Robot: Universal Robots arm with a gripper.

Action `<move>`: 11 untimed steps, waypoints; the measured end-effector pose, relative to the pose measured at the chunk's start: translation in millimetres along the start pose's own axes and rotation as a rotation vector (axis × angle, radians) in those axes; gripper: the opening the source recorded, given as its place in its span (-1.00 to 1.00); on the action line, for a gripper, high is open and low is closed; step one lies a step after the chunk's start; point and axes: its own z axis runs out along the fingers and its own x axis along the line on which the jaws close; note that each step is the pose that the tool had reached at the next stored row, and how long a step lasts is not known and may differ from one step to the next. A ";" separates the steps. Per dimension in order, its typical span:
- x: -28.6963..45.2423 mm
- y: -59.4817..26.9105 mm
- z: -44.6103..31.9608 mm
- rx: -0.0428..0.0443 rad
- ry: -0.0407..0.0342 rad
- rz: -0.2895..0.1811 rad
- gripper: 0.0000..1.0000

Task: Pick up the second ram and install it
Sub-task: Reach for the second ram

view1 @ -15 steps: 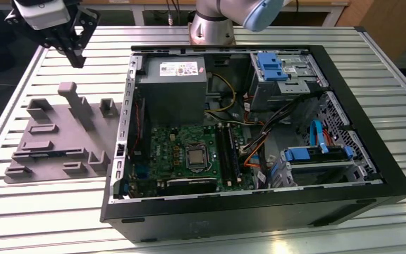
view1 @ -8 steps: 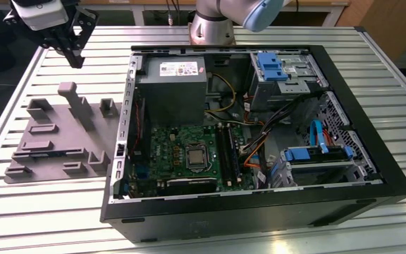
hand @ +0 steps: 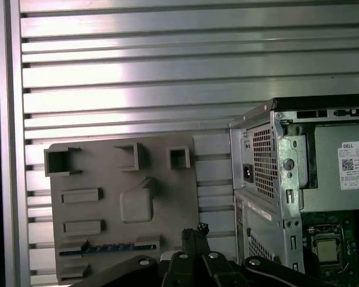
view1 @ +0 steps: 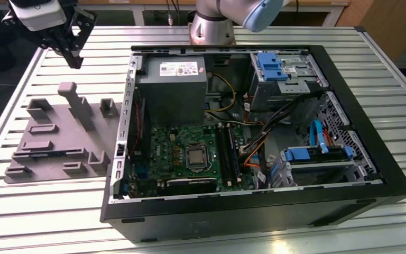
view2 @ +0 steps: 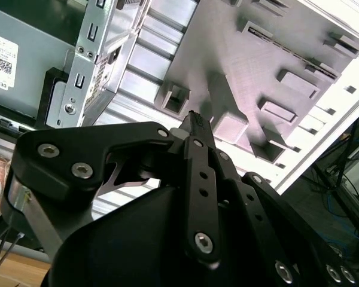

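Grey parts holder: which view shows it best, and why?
The exterior view: the whole grey parts holder shows. The first wrist view hides one edge behind the gripper; the second wrist view shows part.

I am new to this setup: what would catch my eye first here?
The open computer case dominates the middle of the slatted table in the exterior view, its green motherboard exposed. At that view's left lies a grey fixture tray, with the gripper hanging above it; the first wrist view shows the second ram, a blue strip, lying in a tray slot.
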 end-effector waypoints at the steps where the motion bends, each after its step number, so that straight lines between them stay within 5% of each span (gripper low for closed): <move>1: 0.4 0.0 0.1 -0.0001 -0.0001 0.000 -0.79; 11: 7.5 -0.6 0.4 0.0000 0.0000 0.000 -0.79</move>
